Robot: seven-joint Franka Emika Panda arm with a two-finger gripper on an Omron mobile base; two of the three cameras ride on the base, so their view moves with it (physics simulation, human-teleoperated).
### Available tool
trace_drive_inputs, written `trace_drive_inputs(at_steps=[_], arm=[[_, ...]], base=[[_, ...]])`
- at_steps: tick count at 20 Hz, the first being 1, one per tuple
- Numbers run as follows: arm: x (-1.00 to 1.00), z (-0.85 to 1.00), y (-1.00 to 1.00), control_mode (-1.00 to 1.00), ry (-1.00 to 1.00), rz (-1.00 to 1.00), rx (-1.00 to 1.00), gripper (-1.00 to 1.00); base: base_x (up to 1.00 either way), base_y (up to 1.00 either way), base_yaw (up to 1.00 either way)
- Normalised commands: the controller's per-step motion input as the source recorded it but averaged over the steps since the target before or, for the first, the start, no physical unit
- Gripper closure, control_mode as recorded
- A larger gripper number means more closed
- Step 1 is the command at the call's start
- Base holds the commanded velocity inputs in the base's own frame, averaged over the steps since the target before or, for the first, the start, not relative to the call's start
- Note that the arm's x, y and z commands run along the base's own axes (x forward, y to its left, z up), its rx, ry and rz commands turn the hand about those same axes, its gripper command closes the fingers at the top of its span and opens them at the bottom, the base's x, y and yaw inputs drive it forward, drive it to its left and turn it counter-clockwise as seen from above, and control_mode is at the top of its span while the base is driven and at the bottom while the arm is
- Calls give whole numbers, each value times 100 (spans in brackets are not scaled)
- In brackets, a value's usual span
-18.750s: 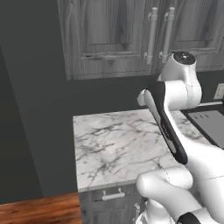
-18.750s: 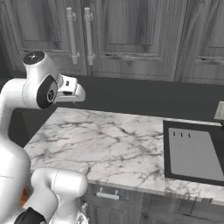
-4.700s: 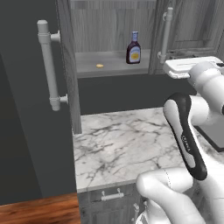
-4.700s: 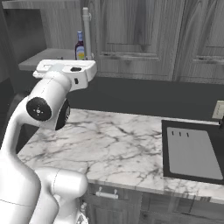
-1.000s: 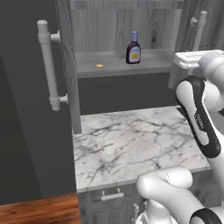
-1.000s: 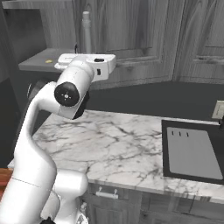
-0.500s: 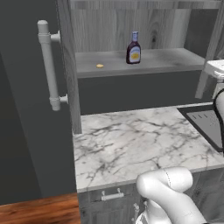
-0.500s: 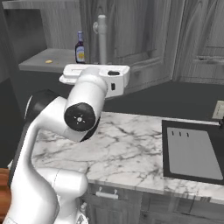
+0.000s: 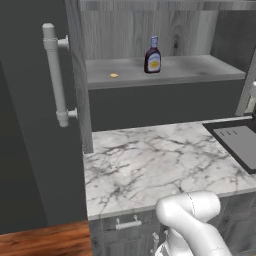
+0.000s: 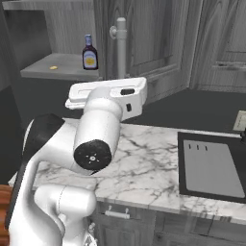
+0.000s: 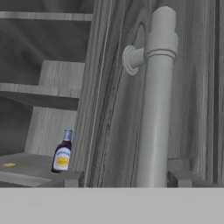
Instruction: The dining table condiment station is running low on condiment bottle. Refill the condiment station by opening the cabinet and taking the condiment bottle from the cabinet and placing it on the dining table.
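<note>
The cabinet (image 9: 170, 70) stands with both doors swung open. On its grey shelf the condiment bottle (image 9: 152, 54) is upright, dark with a pale cap and yellow label; it also shows as the bottle (image 10: 89, 53) and, small at lower left, as the bottle (image 11: 62, 156). My gripper (image 11: 127, 178) is open, its fingertips (image 11: 72, 178) standing apart on either side of the right door's bar handle (image 11: 156, 105). In the right base view my white hand (image 10: 106, 96) sits just below that handle (image 10: 120, 45). The dining table is out of view.
A small yellow bit (image 9: 114, 75) lies on the shelf left of the bottle. The left door's handle (image 9: 55, 75) juts out at the left. Below is a marble counter (image 9: 150, 165) with a dark sink (image 10: 211, 166) at its right, and a drawer unit (image 9: 125, 225) underneath.
The right door has swung further open to the right with my hand on its handle, and the hand has left the left base view. My jaws have parted off the handle.
</note>
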Motion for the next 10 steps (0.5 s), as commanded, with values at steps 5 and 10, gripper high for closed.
trace_drive_inputs(at_steps=[5, 10], arm=[[-38, 36, 15, -100, -1, -14, -10, -100], [-30, 19, -18, -100, 0, -5, -4, -100]], base=[[0, 0, 0], [0, 0, 0]])
